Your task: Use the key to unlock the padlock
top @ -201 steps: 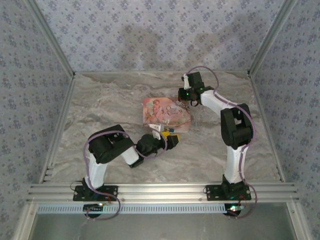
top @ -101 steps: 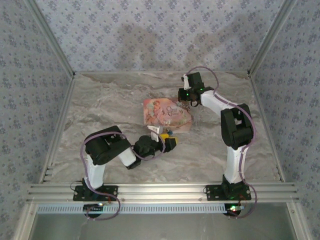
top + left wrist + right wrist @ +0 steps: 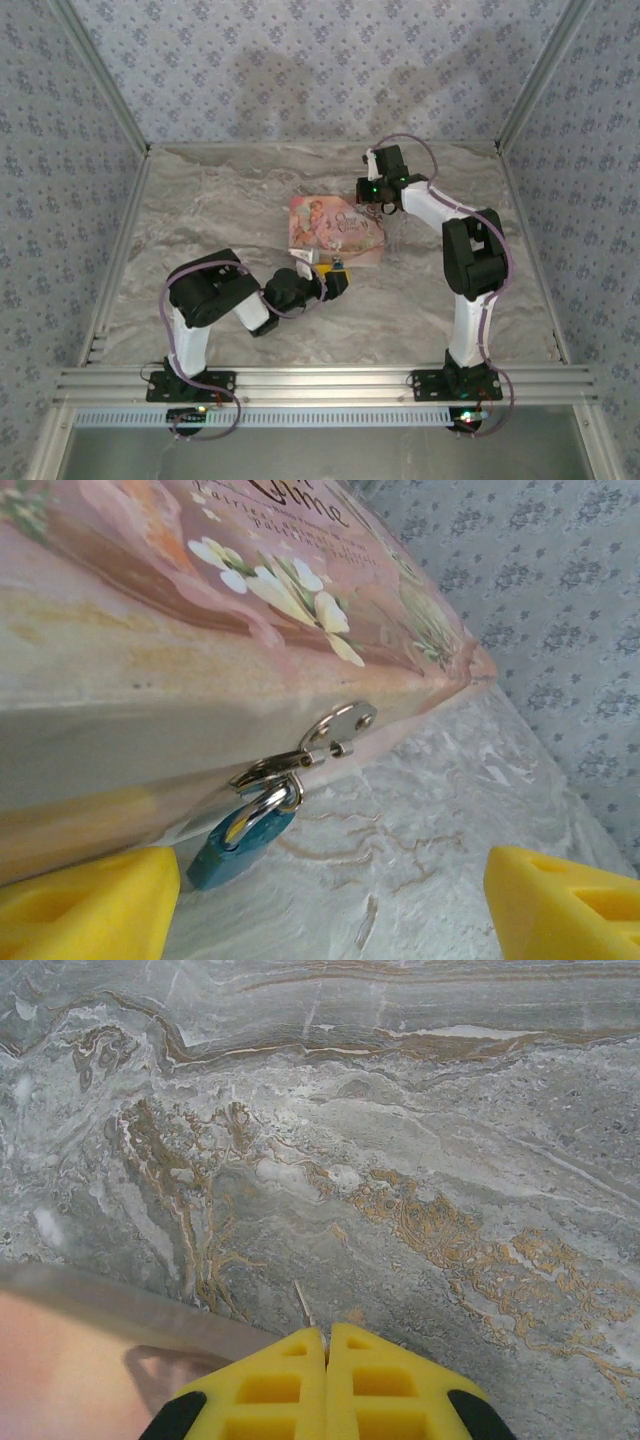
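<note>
Holding the left end effector (image 3: 325,905) released, yellow fingers (image 3: 90,900) parted to both bottom corners of the left wrist view. Frames between them the teal padlock (image 3: 240,845), lower left of centre, hung from the silver hasp (image 3: 335,725) of the pink box (image 3: 200,600), just above the marble table (image 3: 430,810). Presses the right end effector (image 3: 326,1345) clenched at bottom centre, nipping a thin metal sliver (image 3: 302,1303); cannot tell whether key.

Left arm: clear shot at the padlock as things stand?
Probably yes. The left gripper is open, and the padlock hangs from the hasp just ahead of its fingers, with nothing in between.
</note>
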Controlling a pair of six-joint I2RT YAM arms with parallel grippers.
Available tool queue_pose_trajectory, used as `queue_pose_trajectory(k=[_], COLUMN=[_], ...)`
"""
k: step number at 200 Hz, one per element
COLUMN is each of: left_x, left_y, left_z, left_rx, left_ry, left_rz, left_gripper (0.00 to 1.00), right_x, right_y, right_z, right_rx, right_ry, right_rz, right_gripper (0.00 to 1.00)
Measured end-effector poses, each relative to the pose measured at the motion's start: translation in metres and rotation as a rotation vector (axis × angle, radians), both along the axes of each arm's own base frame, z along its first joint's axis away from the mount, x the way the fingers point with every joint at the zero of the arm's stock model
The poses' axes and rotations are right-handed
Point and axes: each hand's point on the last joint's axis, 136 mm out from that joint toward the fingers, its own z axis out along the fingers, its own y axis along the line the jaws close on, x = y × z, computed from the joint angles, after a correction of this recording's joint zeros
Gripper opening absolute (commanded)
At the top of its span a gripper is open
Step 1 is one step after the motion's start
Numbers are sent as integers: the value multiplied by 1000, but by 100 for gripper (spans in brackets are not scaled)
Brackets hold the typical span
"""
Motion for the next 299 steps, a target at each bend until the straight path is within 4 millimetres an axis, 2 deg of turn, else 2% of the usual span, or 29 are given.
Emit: queue_pose_trajectory(k=[38, 98, 136, 194, 248, 299], left_x=[6, -4, -9, -11, -19, -9], left_y=[-16, -35, -38, -46, -57, -58], left_z=[4, 8, 9, 6, 8, 7], left_rx=[-47, -89, -100, -106, -111, -94], left_ry=[23, 63, 79, 89, 73, 58], left_rz=[-71, -187, -220, -247, -255, -165], left_gripper=[77, 70, 74, 73, 80, 81], right_x=[0, -3, -4, -4, -6, -8], right_y=[-5, -4, -3, -2, 1, 2], right_z=[-1, 1, 0, 2, 3, 13], right_rx=[-9, -6, -7, -7, -6, -1], right_ry=[-3, -2, 1, 0, -2, -15], right_rz=[-13, -8, -5, -5, 3, 6], right_gripper=[0, 0, 0, 0, 0, 0])
